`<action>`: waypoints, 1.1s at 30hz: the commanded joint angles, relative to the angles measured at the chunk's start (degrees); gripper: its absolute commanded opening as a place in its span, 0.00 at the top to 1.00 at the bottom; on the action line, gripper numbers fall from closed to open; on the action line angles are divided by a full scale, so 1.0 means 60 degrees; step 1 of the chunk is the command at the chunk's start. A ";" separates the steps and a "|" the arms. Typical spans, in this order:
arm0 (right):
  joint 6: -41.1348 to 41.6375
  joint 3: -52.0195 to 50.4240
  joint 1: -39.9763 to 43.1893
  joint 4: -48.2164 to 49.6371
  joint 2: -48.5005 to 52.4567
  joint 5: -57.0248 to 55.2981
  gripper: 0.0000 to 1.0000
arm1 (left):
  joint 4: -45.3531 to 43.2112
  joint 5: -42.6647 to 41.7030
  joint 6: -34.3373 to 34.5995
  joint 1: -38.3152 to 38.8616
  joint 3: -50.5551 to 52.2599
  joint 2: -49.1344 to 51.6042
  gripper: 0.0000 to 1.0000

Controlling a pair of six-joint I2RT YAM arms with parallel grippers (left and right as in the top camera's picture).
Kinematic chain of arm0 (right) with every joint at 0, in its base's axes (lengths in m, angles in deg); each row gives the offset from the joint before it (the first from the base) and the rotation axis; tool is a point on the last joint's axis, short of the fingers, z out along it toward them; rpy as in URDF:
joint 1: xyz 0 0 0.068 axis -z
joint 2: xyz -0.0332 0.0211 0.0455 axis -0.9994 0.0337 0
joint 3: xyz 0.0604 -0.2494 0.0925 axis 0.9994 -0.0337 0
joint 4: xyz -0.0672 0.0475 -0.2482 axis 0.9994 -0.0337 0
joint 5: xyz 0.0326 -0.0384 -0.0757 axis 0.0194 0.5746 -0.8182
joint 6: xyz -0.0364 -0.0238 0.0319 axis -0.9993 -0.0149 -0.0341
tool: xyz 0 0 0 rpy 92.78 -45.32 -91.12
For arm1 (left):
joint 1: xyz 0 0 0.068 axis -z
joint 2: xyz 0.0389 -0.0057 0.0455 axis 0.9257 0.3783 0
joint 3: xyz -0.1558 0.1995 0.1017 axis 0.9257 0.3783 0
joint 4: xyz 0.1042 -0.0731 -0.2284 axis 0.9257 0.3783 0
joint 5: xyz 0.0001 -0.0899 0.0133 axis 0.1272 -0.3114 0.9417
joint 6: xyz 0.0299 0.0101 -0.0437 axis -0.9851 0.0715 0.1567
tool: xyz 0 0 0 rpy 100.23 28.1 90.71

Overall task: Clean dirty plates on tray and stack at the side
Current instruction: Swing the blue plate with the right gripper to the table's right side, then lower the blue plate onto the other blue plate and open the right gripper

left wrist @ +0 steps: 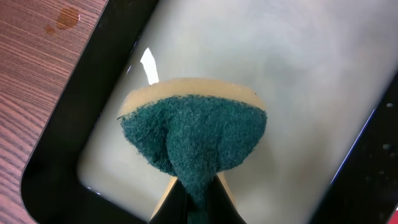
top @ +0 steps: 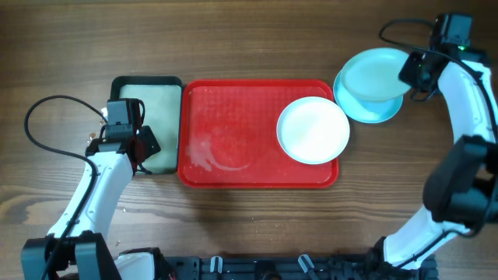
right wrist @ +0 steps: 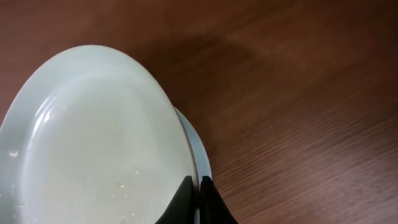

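Right end effector [right wrist: 198, 190] was clamped on the upper turquoise plate [top: 377, 71] at the tray's [top: 233, 101] 2 o'clock, where stacking called for a level, centred descent onto the lower plate [top: 372, 115] (left end effector [left wrist: 194, 190] gripped the sponge [left wrist: 194, 134]).

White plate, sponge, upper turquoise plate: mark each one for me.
white plate [top: 313, 130]: overhead view, centre of its face.
sponge [left wrist: 194, 140]: left wrist view, green scouring side.
upper turquoise plate [right wrist: 93, 137]: right wrist view, middle of its inner face.
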State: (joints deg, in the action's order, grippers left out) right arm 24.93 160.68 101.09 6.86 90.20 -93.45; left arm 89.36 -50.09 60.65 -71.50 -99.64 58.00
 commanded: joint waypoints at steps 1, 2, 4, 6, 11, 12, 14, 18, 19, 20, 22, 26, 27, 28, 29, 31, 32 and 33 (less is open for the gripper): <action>-0.0025 -0.0022 0.0033 -0.0044 0.0754 -0.0222 0.96 | -0.0058 -0.0055 0.0113 -0.0047 0.0025 -0.0178 0.96; -0.0025 -0.0022 0.0029 -0.0055 0.0882 -0.0219 0.96 | -0.0058 -0.0055 0.0109 -0.0047 0.0029 -0.0178 0.96; -0.0029 -0.0022 0.0029 -0.0106 0.1016 -0.0219 0.96 | -0.0058 -0.0055 0.0113 -0.0047 0.0025 -0.0178 0.96; -0.0025 -0.0022 0.0029 -0.0153 0.1031 -0.0219 0.96 | -0.0062 -0.0055 0.0109 -0.0047 0.0025 -0.0178 0.96; -0.0062 -0.0018 0.0029 -0.0331 0.1031 -0.0171 0.73 | -0.0062 -0.0055 0.0113 -0.0047 0.0025 -0.0178 0.96; -0.0066 -0.0018 0.0029 -0.0397 0.1027 -0.0076 0.66 | -0.0062 -0.0055 0.0113 -0.0047 0.0025 -0.0178 0.96; -0.0448 0.0000 0.0004 -0.0477 0.1005 0.0412 0.53 | -0.0062 -0.0055 0.0109 -0.0047 0.0025 -0.0178 0.96; -0.0809 0.0415 -0.0135 -0.1045 0.0801 0.0769 0.41 | -0.0069 -0.0055 0.0109 -0.0047 0.0025 -0.0178 0.96; -0.0809 0.0608 -0.0200 -0.1279 0.0718 0.0769 0.41 | -0.0080 -0.0055 0.0113 -0.0047 0.0025 -0.0178 0.96; -0.0820 0.0852 -0.0277 -0.1548 0.0627 0.0812 0.40 | -0.0102 -0.0055 0.0113 -0.0047 0.0025 -0.0178 0.96; -0.0834 0.1435 -0.0495 -0.2211 0.0433 0.1086 0.39 | -0.0102 -0.0055 0.0113 -0.0047 0.0025 -0.0178 0.96; -0.1362 0.1698 -0.0929 -0.2830 0.0087 0.1650 0.36 | -0.0102 -0.0055 0.0113 -0.0047 0.0025 -0.0178 0.96; -0.1366 0.1698 -0.0998 -0.2943 0.0066 0.1679 0.36 | -0.0102 -0.0055 0.0113 -0.0047 0.0025 -0.0178 0.96; -0.1381 0.1698 -0.1111 -0.3158 0.0066 0.1698 0.35 | -0.0102 -0.0058 0.0109 -0.0047 0.0025 -0.0178 0.96; -0.1377 0.1698 -0.1198 -0.3344 0.0066 0.1694 0.35 | -0.0102 -0.0058 0.0109 -0.0047 0.0025 -0.0178 0.96; -0.1377 0.1698 -0.1381 -0.3741 0.0066 0.1694 0.35 | -0.0102 -0.0062 0.0113 -0.0047 0.0025 -0.0178 0.96; -0.1377 0.1698 -0.1450 -0.3883 0.0066 0.1698 0.36 | -0.0106 -0.0102 0.0109 -0.0047 0.0025 -0.0178 0.96; -0.1377 0.1698 -0.1563 -0.4091 0.0066 0.1698 0.35 | -0.0106 -0.0127 0.0109 -0.0047 0.0025 -0.0178 0.96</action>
State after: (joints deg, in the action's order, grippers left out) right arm 17.81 170.10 93.13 -15.65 91.12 -84.64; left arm 88.94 -50.09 60.65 -71.50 -99.64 58.00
